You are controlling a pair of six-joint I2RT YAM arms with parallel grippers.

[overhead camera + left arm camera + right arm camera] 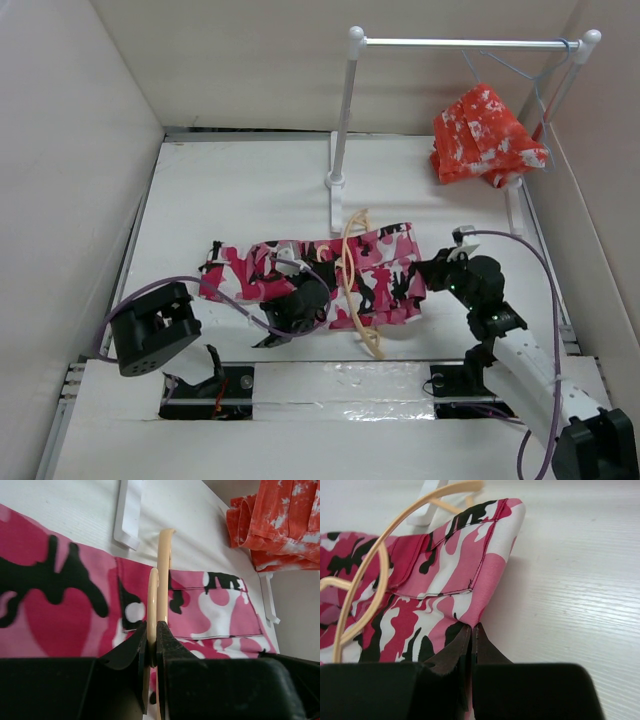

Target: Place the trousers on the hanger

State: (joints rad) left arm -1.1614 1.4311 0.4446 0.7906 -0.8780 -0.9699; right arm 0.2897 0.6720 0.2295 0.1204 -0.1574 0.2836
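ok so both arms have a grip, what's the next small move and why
Probably the right gripper lowering its pinched corner of the trousers toward the table. Its fingers are shut on the cloth edge and the left gripper clamps the hanger, so the raised cloth could be laid down.

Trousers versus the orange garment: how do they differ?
The trousers are held up off the table; the orange garment hangs from the rail. Trousers are pink camouflage; the garment orange with white blotches. The right gripper pinches the trousers; no gripper touches the garment. Both are fabric.
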